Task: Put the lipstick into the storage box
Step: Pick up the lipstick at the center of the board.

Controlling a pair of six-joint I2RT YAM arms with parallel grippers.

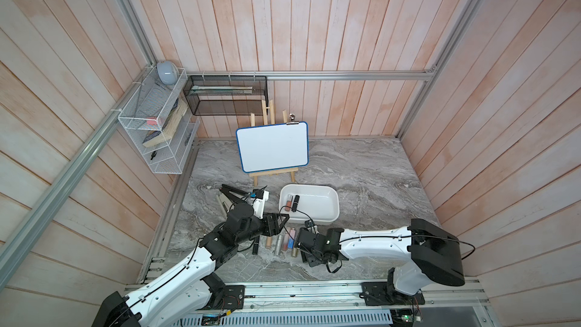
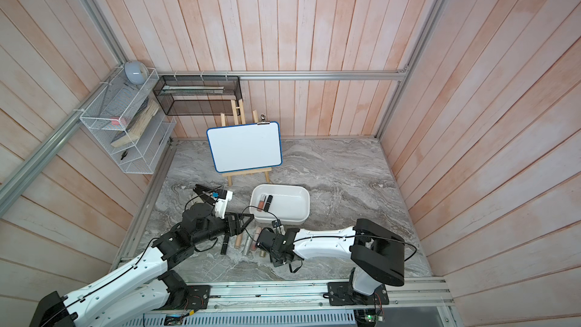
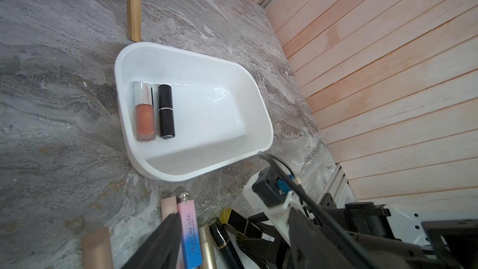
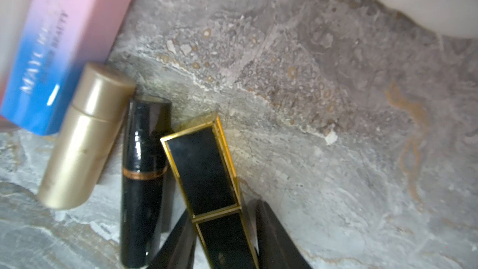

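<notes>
Right gripper (image 4: 223, 208) narrow around black-gold lipstick (image 4: 204, 166) at end of row (image 1: 283, 242) on table (image 1: 377, 184), near box (image 3: 269, 125). We can't tell if grip is firm. Left gripper (image 3: 232, 213) wide, empty. Two lipsticks (image 3: 165, 111) already boxed, we reckon several left.
</notes>
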